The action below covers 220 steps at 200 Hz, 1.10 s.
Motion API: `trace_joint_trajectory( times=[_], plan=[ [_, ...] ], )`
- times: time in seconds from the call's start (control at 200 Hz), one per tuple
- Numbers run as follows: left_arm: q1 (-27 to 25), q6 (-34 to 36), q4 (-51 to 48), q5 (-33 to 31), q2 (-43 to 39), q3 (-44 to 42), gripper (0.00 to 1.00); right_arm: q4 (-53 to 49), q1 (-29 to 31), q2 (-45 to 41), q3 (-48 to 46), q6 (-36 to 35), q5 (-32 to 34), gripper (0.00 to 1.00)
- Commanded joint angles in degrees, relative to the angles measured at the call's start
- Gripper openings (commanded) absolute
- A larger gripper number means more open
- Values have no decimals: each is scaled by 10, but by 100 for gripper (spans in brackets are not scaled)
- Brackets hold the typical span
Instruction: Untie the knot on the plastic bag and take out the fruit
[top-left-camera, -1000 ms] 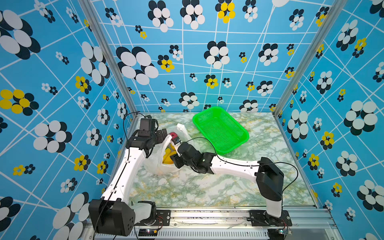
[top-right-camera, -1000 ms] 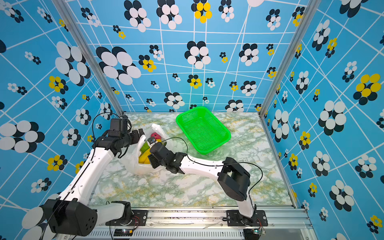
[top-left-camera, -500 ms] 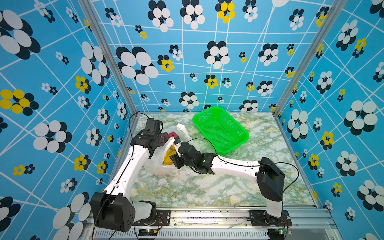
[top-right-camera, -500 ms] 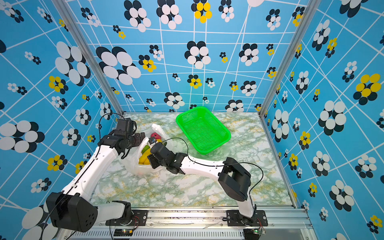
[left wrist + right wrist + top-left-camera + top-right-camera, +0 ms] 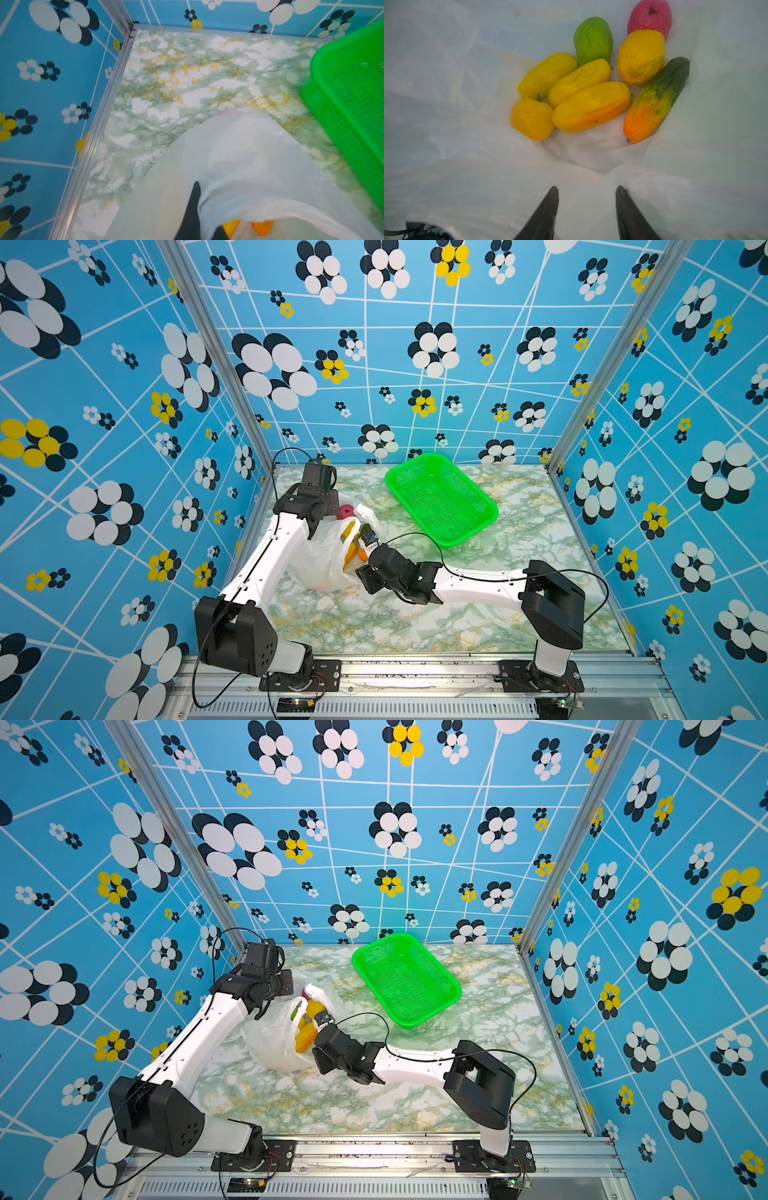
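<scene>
Looking down on the marble-print table (image 5: 415, 614), and both arms are at the plastic bag (image 5: 320, 564), which slumps on the left half of the table, well apart from the green mesh basket (image 5: 440, 502) at the back. The left arm climbs from its base at the front left, its long white link slanting up and away toward the back. Then the wrist folds over, so the left gripper (image 5: 314, 531) points down onto the bag's far rim. That claw is clenched: in the left wrist view a black finger (image 5: 195, 203) stands hard against a rolled edge of white film, and the film runs in between it and its partner, so the grip is on the bag itself. Over to the right arm: black elbow block raised above its base at the front right, forearm stretched low and almost level across the table to the left, wrist tipped toward the bag's mouth from the near side. The right gripper (image 5: 586, 188) is released, its two dark fingers standing apart with bag film lying under and between them. The mouth gapes wide, and the right wrist view looks straight in at the fruit (image 5: 591, 106): yellow-orange ovals heaped together, a green one (image 5: 592, 39) and a pinkish-red one (image 5: 650, 16) beyond them, a green-to-orange striped one (image 5: 656, 99) alongside, all lying inside on the film, ahead of the fingertips and apart from them
</scene>
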Motion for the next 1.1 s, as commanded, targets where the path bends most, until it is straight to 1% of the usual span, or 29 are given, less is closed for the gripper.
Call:
trace_joint_trajectory(
  times=[0.0,0.12,0.26,0.315,0.355,0.425,0.485,0.56,0.665,0.725,0.78,0.875,0.93,1.015,1.095],
  plan=[
    [-20,38,14,-16,15,85,0,21,-7,-8,9,27,39,50],
    [-36,57,18,-19,9,133,0,21,-18,2,30,33,41,51],
    [-55,80,55,-20,-27,121,0,17,-35,18,46,44,42,51],
    [-67,90,79,-31,-55,85,0,28,-38,20,39,45,39,54],
    [-77,96,105,-38,-80,43,0,36,-38,21,35,45,39,57],
    [-85,87,152,-38,-133,-44,0,56,-38,21,17,41,34,68],
    [-86,71,181,-26,-180,-114,0,78,-38,17,-3,36,31,75],
    [-90,57,204,-18,-236,-184,0,101,-38,7,-26,25,29,79],
    [-91,37,196,5,-296,-241,0,135,-38,-6,-56,12,24,80],
    [-92,26,175,9,-319,-255,0,187,-38,-15,-84,3,5,81],
    [-91,20,153,3,-329,-261,0,248,-38,-23,-117,-9,-26,81],
    [-91,21,124,-10,-331,-263,0,355,-34,-33,-162,-35,-89,82],
    [-91,22,119,-9,-327,-264,0,399,-30,-35,-178,-46,-123,82],
    [-91,19,122,6,-328,-270,0,426,-23,-27,-178,-46,-155,82],
    [-91,13,119,19,-330,-277,0,430,-19,-15,-165,-46,-190,80]
  ],
)
